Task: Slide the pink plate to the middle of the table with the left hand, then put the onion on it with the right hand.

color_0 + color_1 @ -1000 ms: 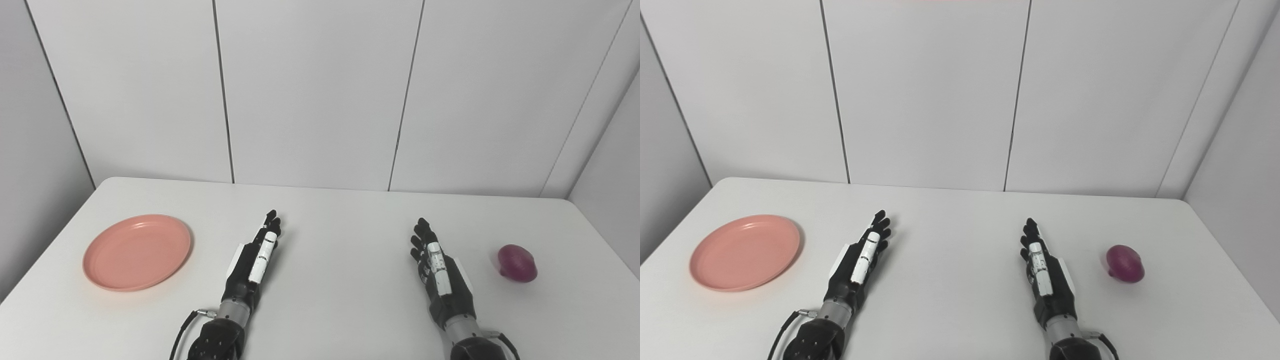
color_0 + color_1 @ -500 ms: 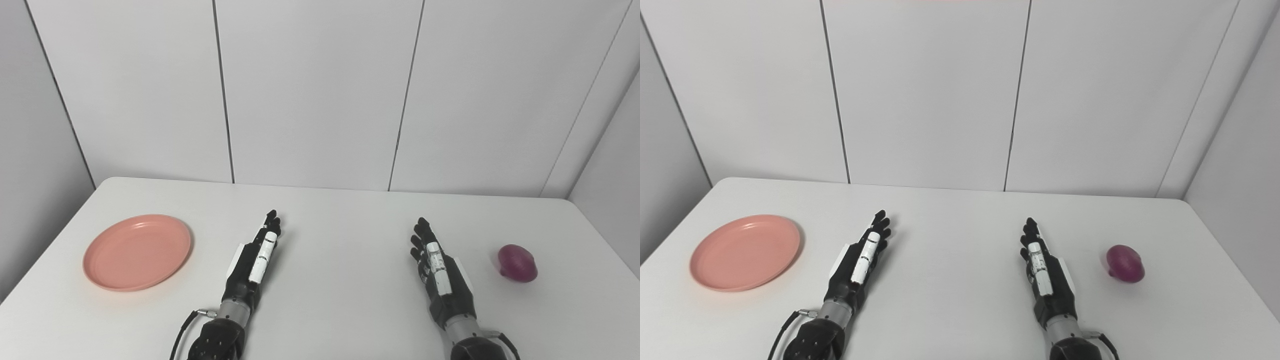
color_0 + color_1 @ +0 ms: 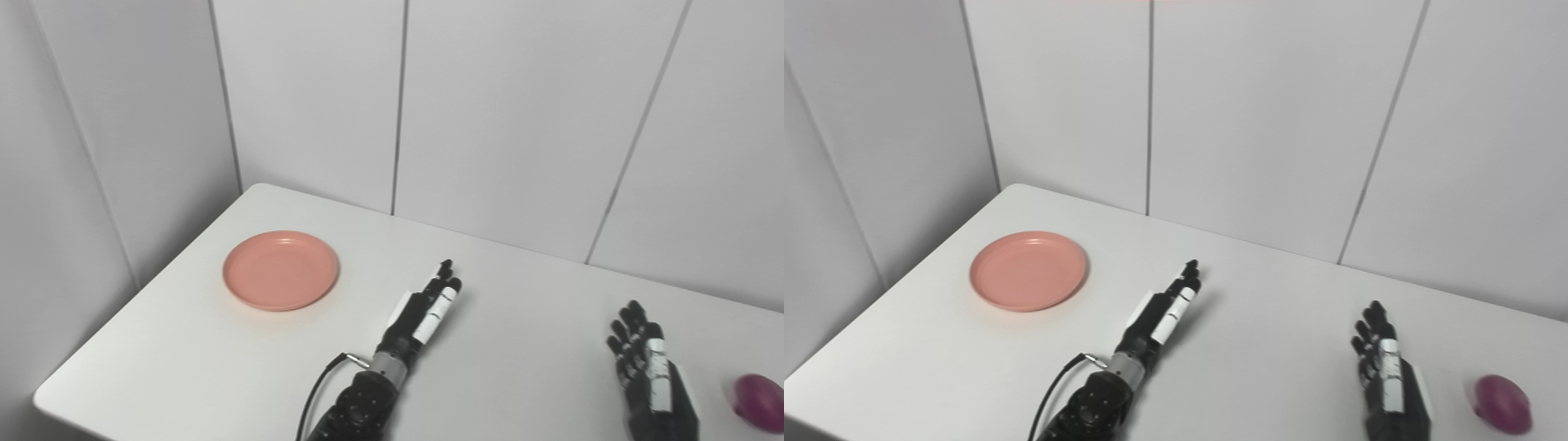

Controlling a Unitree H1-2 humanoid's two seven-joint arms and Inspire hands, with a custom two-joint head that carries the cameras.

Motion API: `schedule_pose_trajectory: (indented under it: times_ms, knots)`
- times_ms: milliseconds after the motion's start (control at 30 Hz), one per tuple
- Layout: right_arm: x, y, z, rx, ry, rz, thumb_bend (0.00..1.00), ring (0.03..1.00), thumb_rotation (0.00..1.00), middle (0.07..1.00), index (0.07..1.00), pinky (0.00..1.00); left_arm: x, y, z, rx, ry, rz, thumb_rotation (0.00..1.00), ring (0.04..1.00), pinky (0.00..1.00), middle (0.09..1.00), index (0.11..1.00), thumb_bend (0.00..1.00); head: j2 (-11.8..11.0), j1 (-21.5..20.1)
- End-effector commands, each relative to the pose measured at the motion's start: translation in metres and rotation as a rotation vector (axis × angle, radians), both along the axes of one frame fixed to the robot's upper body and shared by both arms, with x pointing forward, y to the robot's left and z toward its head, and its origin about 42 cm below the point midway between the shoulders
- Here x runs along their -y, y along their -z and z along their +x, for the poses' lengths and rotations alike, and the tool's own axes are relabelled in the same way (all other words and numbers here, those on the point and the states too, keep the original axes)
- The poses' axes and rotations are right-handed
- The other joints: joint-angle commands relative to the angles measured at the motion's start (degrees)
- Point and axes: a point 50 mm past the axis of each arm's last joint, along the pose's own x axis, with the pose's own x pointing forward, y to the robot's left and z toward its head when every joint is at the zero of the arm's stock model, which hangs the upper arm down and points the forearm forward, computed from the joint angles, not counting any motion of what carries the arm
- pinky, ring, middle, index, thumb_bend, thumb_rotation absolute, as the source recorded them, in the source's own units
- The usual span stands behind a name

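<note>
Nothing of the task is done yet, as far as I can judge. The round, shallow pink plastic plate (image 3: 280, 270) sits on the white table (image 3: 184, 367) near its far left corner, well left of the table's middle, and nothing lies on it. The slide to the middle is not begun, and the onion step comes after that.

My left hand (image 3: 421, 309) lies low over the table to the right of the pink plate and a little nearer to me, well apart from it. Its fingers (image 3: 443, 277) are stretched out straight and close together, pointing away from me toward the wall. It holds nothing. It hangs just above the tabletop.

My right hand (image 3: 1387, 375) is far to the right of the plate, at the near edge of the picture, partly cut off there. Its fingers (image 3: 1372, 318) are spread a little and extended, with nothing in its grip.

The dark purple-red round onion (image 3: 1502, 404) lies on the table just right of my right hand, not touching it, at the opposite end of the table from the plate. In the left eye view it is barely clipped by the frame edge.

Left to do: reach left to the plate's rim, push it to the middle, then pick up the onion and set it down on the plate.
</note>
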Motion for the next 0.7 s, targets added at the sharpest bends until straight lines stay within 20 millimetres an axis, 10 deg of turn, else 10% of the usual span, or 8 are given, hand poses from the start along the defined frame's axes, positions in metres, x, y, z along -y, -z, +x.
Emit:
schedule_pose_trajectory:
  times_ms: [0,667]
  knots:
    - [0.015,0.002,-0.004,0.031,0.016,-0.011,0.52,1.0,0.9,1.0,1.0,1.0,0.01,0.012,-0.006,-0.003,-0.006,0.002,1.0,1.0,0.99,1.0,0.987,0.6,-0.61,0.97]
    - [0.01,-0.01,-0.01,0.016,0.02,-0.005,0.67,0.89,0.8,0.919,0.907,0.77,0.019,0.023,-0.003,0.034,0.012,-0.038,1.0,1.0,1.0,1.0,0.989,0.52,-3.59,1.23]
